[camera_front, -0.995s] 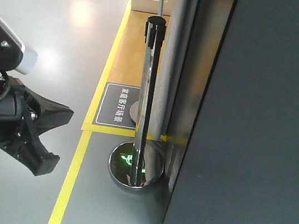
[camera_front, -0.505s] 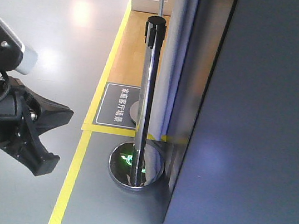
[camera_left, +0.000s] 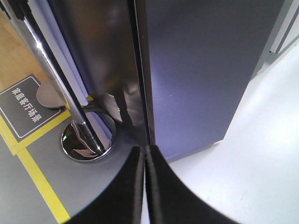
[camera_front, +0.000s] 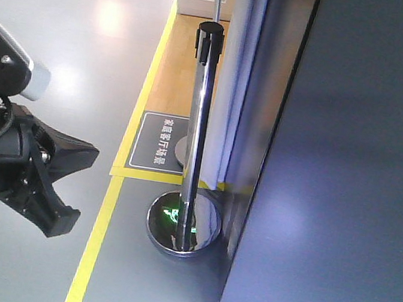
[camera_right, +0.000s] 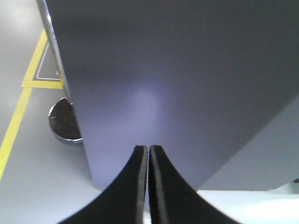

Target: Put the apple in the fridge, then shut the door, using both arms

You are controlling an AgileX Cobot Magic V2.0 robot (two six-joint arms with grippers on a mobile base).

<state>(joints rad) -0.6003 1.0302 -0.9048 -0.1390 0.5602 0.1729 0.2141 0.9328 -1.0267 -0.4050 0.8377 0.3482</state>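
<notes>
The dark grey door (camera_front: pixel 349 181) fills the right of the front view. In the left wrist view the door (camera_left: pixel 196 70) meets the fridge side wall (camera_left: pixel 107 56) along a thin dark seam. My left gripper (camera_left: pixel 145 149) is shut and empty, its tips aimed at the bottom of that seam, clear of the floor. The left arm (camera_front: pixel 3 159) hangs at the left edge of the front view, away from the fridge. My right gripper (camera_right: pixel 148 148) is shut and empty, pointing at the flat face of the door (camera_right: pixel 177 70). The apple is out of view.
A chrome stanchion post (camera_front: pixel 200 120) on a round base (camera_front: pixel 182 228) stands close to the fridge's left side, in front of a pale curtain (camera_front: pixel 232 72). A yellow floor line (camera_front: pixel 97 242) and a dark floor sign (camera_front: pixel 161 143) lie to the left. The floor is grey.
A bluish sheen has spread over the door face, and the curtain to its left has turned lighter and bluish. The left arm has not moved.
</notes>
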